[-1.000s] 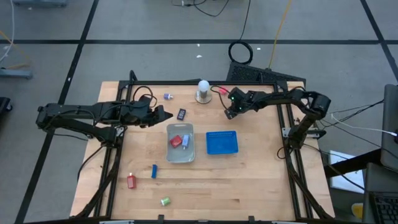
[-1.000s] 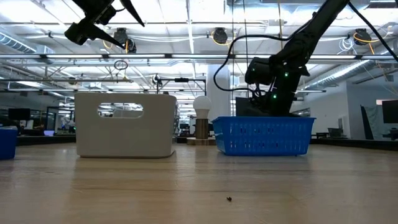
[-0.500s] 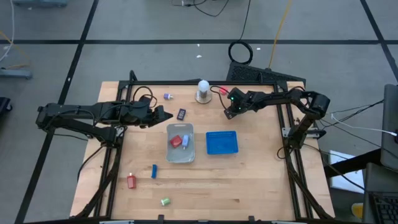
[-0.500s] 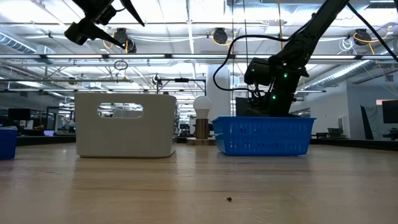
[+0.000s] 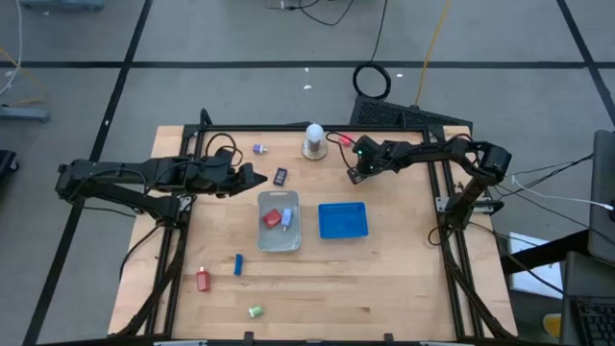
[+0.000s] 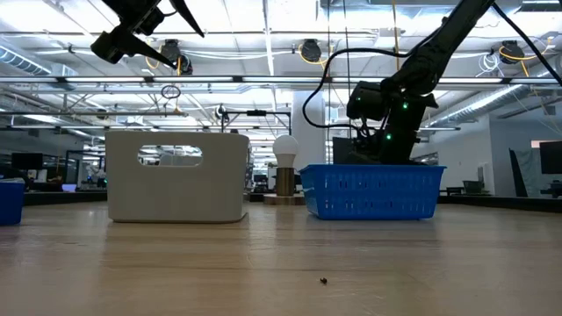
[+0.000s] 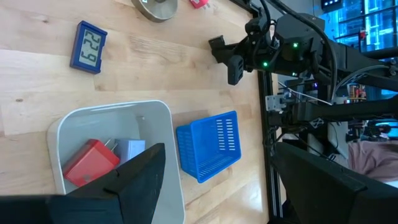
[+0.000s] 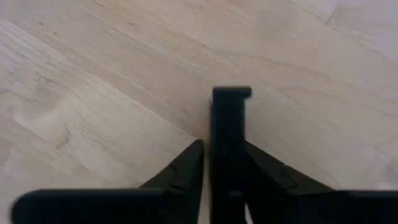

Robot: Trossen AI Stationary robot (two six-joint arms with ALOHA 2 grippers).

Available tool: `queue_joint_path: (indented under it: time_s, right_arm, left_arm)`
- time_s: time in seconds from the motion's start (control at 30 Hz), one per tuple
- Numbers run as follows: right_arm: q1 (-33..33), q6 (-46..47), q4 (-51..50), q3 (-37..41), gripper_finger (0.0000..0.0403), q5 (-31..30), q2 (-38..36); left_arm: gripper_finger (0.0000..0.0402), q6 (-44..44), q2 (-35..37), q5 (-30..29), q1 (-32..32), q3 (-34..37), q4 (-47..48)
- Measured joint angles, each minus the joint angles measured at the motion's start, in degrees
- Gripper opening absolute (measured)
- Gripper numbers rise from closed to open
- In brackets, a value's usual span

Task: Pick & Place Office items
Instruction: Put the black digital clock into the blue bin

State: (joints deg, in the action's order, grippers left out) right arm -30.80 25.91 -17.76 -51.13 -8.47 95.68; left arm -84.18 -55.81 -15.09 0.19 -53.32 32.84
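My right gripper point(image 5: 354, 174) is down at the table behind the blue basket point(image 5: 343, 220), shut on a small black office item point(image 8: 230, 115). My left gripper point(image 5: 256, 176) hovers open, high over the table's left half, with nothing between its fingers. A red item point(image 7: 92, 163) and a light blue item point(image 7: 129, 149) lie in the grey bin point(image 5: 279, 240). A blue item with a display point(image 5: 281, 176) and a purple item point(image 5: 259, 149) rest flat on the wood at the back. At the front left lie a red item point(image 5: 203, 280), a blue item point(image 5: 238, 264) and a green item point(image 5: 255, 310). My right gripper pinches the thin black item between its two fingers point(image 8: 186, 168), one on each flat side. The fingers come steeply from above, slanting from the table's right. The item's end point(image 8: 231, 93) sticks out past the fingertips toward the wood; whether it rests there I cannot tell.
A white ball on a round base point(image 5: 313, 140) stands at the back, left of my right gripper, with a small red thing point(image 5: 338, 137) beside it. Cables trail along the right arm. Bare wood lies to the right of the basket and along the front right.
My right gripper has shut on the black item while staying in place behind the basket.
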Motion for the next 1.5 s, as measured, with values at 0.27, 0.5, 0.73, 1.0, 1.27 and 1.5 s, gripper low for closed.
queue_joint_path:
  time_s: [0.27,0.5,0.73,1.0,1.27,1.5]
  right_arm:
    - [0.57,-0.30,-1.98,0.05,0.0042,-0.32,-6.55]
    - [1.11,1.60,-2.34,-0.02,0.0042,-0.27,-11.73]
    - [2.17,3.41,-3.58,0.00,0.0044,1.56,-17.03]
    - [4.18,2.66,-3.51,-0.02,0.0045,2.75,-23.58]
    - [7.25,0.19,-3.40,-0.02,0.0046,3.74,-27.26]
    - [10.61,-0.04,-1.66,-0.02,0.0046,6.01,-27.54]
  left_arm:
    - [0.0305,1.35,0.00,-0.02,0.00,0.00,0.04]
    - [0.0305,2.63,0.00,-0.46,0.00,0.02,0.11]
    - [0.0305,3.61,0.00,-0.65,0.07,0.02,0.14]
    - [0.0305,4.74,0.00,-1.55,0.11,0.02,0.22]
    - [0.0305,5.01,0.00,-1.55,0.11,0.02,0.22]
    - [0.0305,5.01,0.00,-1.55,0.11,0.02,0.22]
